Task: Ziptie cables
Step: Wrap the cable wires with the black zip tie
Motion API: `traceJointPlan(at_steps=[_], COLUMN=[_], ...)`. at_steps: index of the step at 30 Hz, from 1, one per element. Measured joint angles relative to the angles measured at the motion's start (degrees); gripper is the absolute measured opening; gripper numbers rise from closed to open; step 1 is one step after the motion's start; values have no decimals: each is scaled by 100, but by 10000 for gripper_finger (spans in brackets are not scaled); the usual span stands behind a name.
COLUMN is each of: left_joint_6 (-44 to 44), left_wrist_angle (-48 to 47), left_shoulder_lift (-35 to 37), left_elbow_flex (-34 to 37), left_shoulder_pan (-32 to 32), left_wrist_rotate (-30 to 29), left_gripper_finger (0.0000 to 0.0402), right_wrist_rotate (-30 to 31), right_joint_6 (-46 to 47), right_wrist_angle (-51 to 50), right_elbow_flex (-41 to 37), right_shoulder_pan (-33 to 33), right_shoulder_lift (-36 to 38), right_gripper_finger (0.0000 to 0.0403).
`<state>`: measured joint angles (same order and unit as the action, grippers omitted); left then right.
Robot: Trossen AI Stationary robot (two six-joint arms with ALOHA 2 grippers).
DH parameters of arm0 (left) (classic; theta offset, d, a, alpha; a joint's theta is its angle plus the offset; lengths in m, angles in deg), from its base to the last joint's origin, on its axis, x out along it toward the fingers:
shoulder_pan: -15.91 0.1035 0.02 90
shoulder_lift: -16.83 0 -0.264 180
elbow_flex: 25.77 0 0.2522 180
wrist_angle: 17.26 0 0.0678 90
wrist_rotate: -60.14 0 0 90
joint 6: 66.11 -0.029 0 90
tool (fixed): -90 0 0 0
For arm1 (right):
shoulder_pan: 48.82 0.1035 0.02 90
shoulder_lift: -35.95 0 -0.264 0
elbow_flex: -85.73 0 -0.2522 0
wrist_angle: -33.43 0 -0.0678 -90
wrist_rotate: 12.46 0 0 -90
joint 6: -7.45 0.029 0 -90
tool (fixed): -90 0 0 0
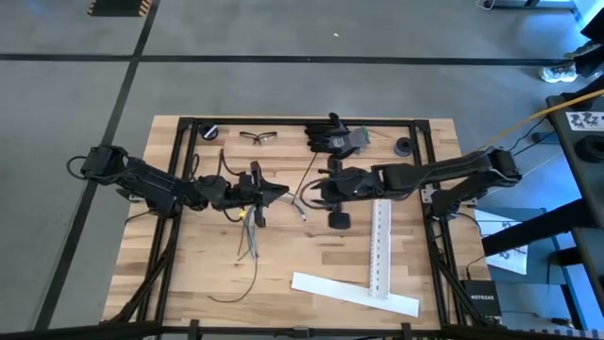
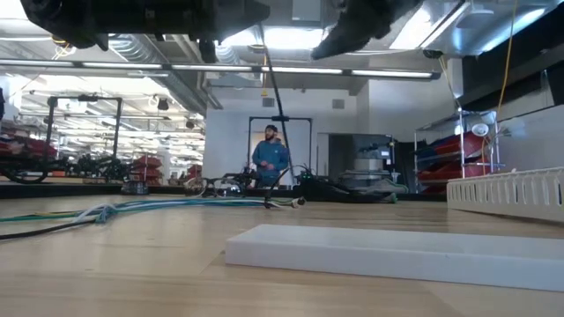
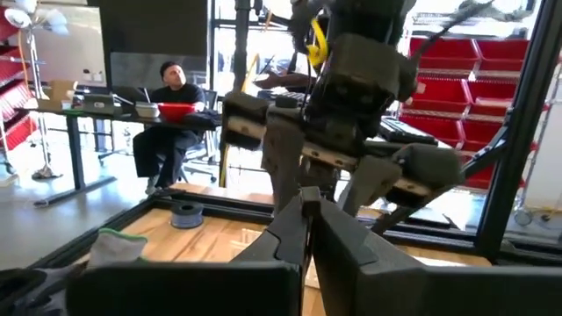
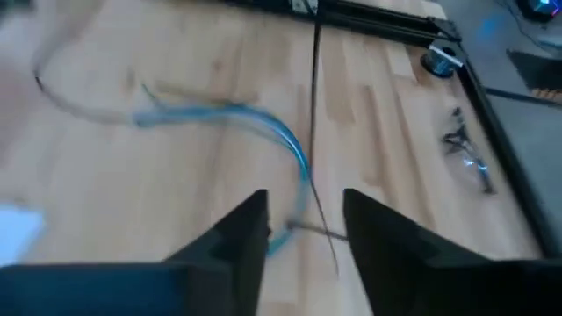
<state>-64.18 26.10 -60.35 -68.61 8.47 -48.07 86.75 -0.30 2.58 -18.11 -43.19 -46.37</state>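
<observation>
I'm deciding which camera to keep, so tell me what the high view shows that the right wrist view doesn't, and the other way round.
Only the high view shows both arms meeting over the table's middle, the left gripper and right gripper, plus the white strips and black gloves. Only the right wrist view shows the right jaws standing apart above the cables, with a ziptie running between them. Both share the wooden table, the cables and the safety glasses.
</observation>
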Motion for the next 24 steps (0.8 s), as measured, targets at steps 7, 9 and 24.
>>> traceJointPlan(at_steps=[7, 9, 24], left_joint_6=[533, 718, 2392], left_wrist_angle=[119, 103, 203], left_shoulder_lift=[21, 21, 22], left_elbow_flex=[2, 2, 2], left_shoulder_pan=[0, -2, -9], left_wrist_rotate=[201, 216, 518], left_gripper_finger=[0, 0, 0], right_wrist_rotate=[374, 534, 1474], right_joint_6=[-1421, -1894, -6384], right_wrist_angle=[-1221, -988, 4032], right_elbow_flex=[-246, -562, -2169], right_shoulder_pan=[14, 54, 303], right_shoulder_lift=[-14, -157, -1925], right_gripper_finger=[192, 193, 193])
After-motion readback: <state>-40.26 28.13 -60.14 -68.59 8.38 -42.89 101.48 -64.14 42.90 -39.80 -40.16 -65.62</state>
